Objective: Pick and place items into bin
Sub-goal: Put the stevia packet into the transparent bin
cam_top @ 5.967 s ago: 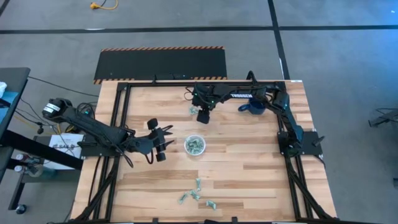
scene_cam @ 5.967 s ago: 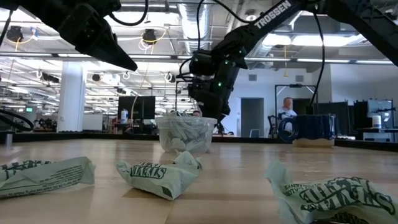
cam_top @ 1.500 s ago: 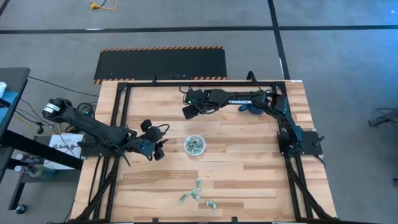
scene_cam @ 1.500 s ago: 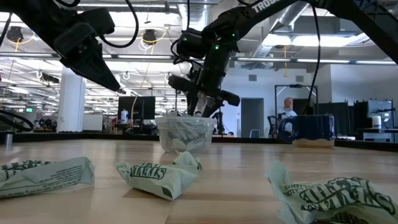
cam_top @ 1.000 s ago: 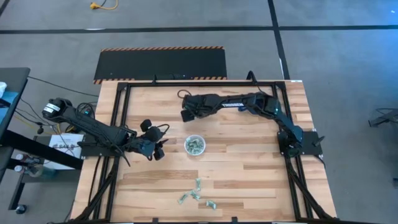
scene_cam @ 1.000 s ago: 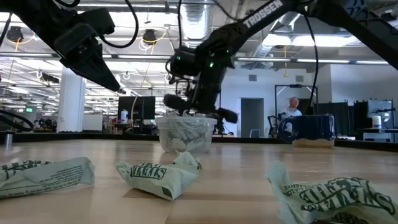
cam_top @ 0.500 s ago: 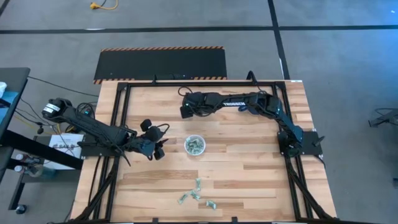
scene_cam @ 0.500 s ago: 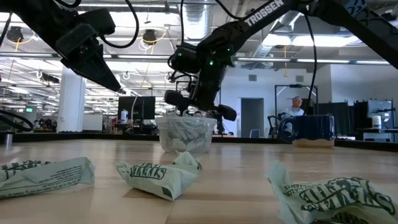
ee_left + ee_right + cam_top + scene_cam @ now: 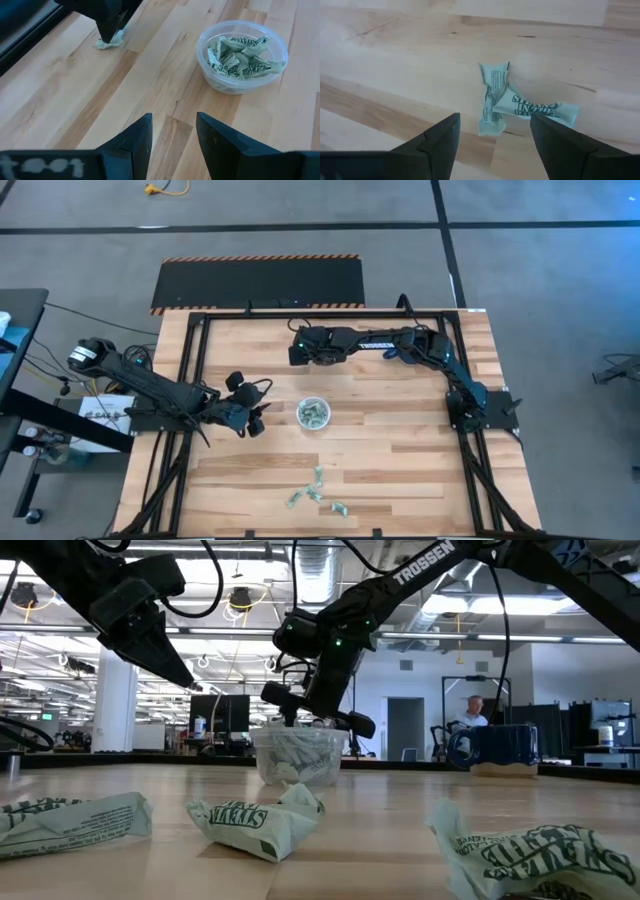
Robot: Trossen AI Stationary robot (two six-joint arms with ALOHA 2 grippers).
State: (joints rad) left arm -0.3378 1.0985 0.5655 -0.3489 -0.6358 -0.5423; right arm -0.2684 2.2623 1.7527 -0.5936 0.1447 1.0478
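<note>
Right gripper (image 9: 492, 131) open — wrapper (image 9: 512, 107) just ahead, untouched.

Right gripper (image 9: 492, 131) spread wide, angled down, left gripper (image 9: 172, 136) parted, hovering

In the high view the cup (image 9: 313, 414) sits mid-table, wrappers (image 9: 317, 491) lie below it, and another wrapper (image 9: 510, 107) lies above it.

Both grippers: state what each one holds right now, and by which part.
Nothing is held. The right gripper hovers with open jaws over a crumpled wrapper lying on the table. The left gripper is open and empty, near the cup.
</note>
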